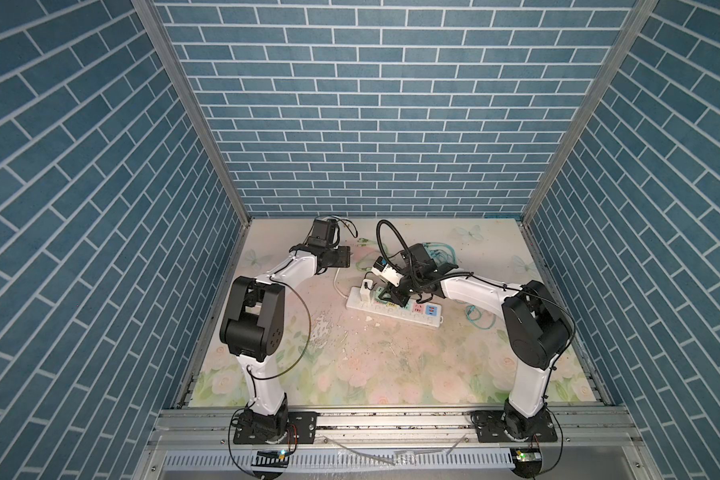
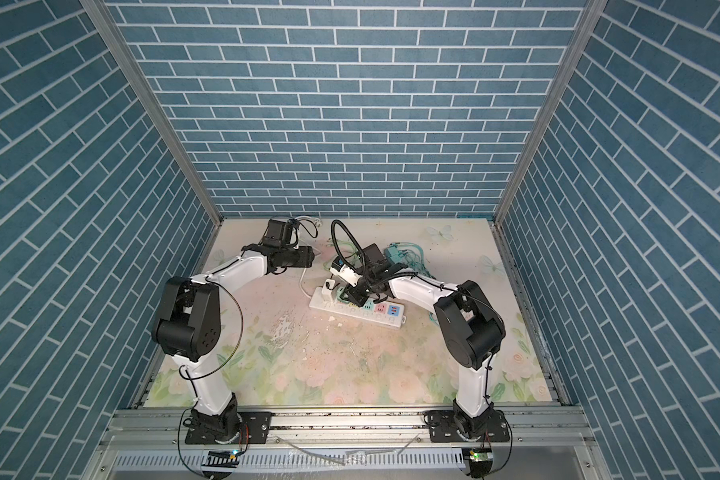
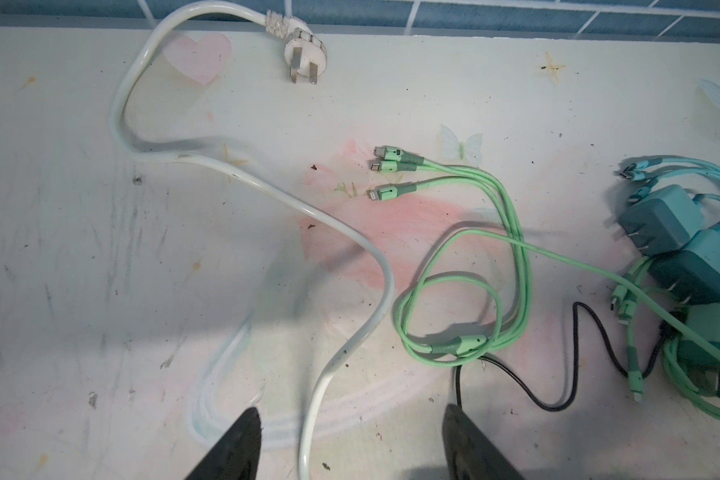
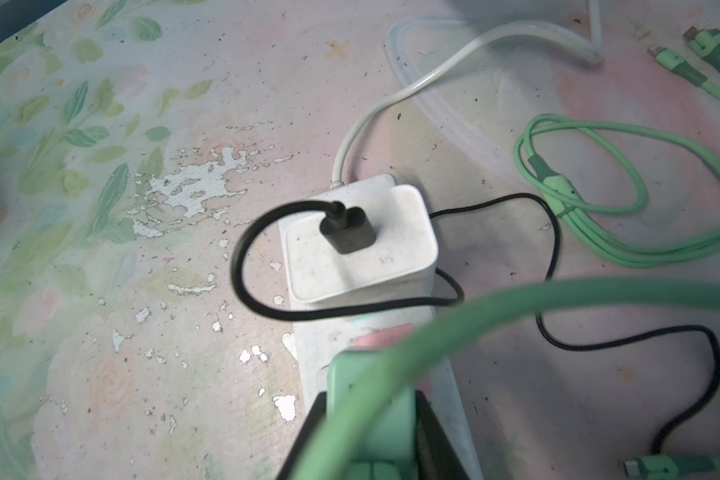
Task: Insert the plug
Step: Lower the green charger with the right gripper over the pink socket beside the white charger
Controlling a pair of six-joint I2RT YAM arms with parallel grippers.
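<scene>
A white power strip [image 1: 416,316] [image 2: 381,319] lies across the middle of the table. A white charger [image 4: 362,249] with a black cable sits in its end socket. My right gripper [image 4: 368,419] is shut on a green plug [image 4: 362,390], holding it just above the strip [image 4: 306,349] beside a pink socket. The plug's green cable [image 4: 516,299] arcs blurred across the right wrist view. Whether its prongs touch the strip is hidden. My left gripper [image 3: 352,440] [image 1: 347,257] hangs open over the back left of the table. The strip's white cord [image 3: 341,353] runs under it, untouched.
The strip's own white three-pin plug [image 3: 304,52] lies near the back wall. A green multi-head cable [image 3: 512,249] coils beside teal chargers [image 3: 674,241] and more tangled cables at the back right. A thin black cable [image 3: 574,353] snakes between them.
</scene>
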